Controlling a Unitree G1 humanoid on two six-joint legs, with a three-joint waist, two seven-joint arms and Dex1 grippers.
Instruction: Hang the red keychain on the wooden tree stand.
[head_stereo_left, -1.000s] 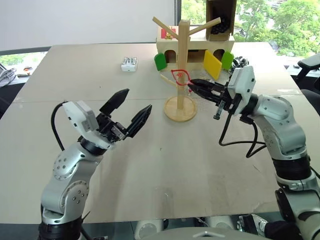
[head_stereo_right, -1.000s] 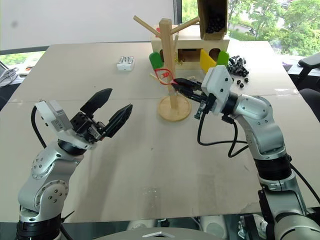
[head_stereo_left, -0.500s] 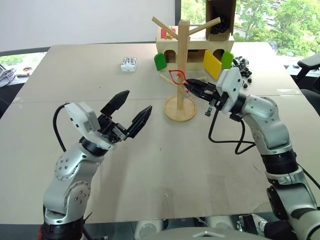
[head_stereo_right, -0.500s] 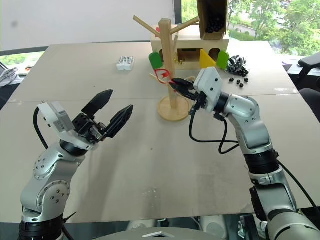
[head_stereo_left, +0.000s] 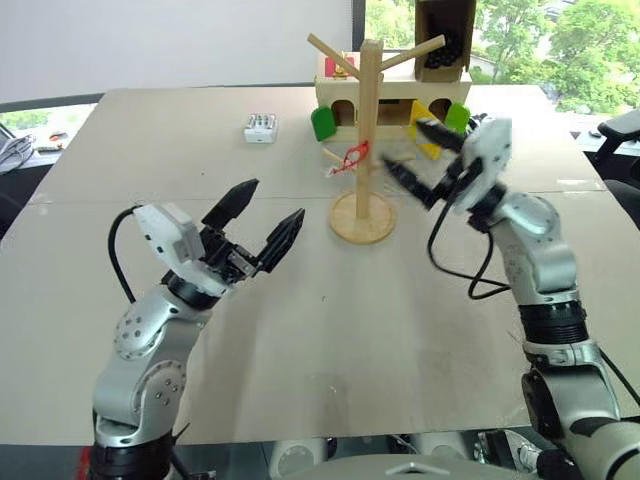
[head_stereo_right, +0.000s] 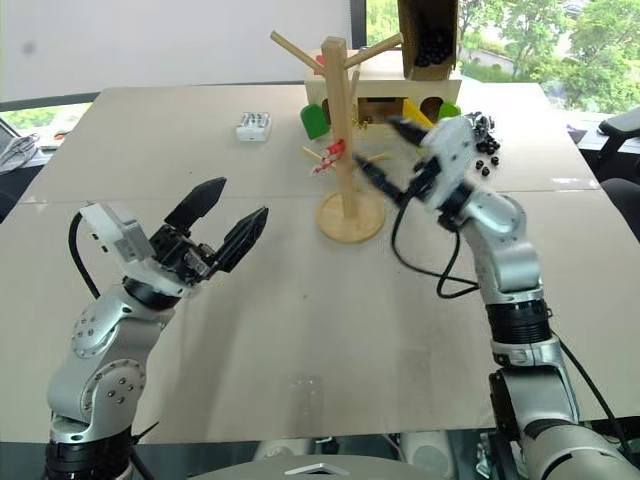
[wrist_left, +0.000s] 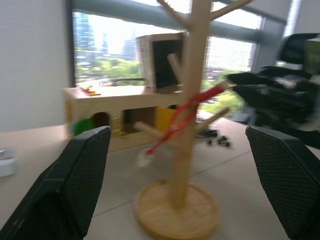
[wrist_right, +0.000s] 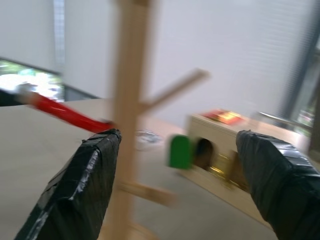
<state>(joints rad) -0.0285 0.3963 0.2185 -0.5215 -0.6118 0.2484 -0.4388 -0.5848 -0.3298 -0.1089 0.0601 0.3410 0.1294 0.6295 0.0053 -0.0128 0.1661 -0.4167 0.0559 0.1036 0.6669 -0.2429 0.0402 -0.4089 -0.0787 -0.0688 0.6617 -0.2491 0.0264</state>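
While the left gripper (head_stereo_left: 252, 229) hovered over the near left part of the table (head_stereo_left: 120, 150), its two black fingers stood spread wide with nothing between them, a bystander in this one. Farther out on the right, the right gripper (head_stereo_left: 420, 155) had its jaws wide apart and empty too, poised just beside the wooden tree stand (head_stereo_left: 364, 150) without touching the pole. And there it was: the red keychain (head_stereo_left: 351, 156) draped off a peg on the stand's front, cord slanting down with a pale blur at its lower end, likely the key, free of both grippers. By that showing, the hang looked done. What seemed left was only for the right arm to clear away without snagging the cord. Beyond the stand, at the far edge, sat the wooden box house (head_stereo_left: 392, 98), and a small white block (head_stereo_left: 259, 127) lay off to the far left.
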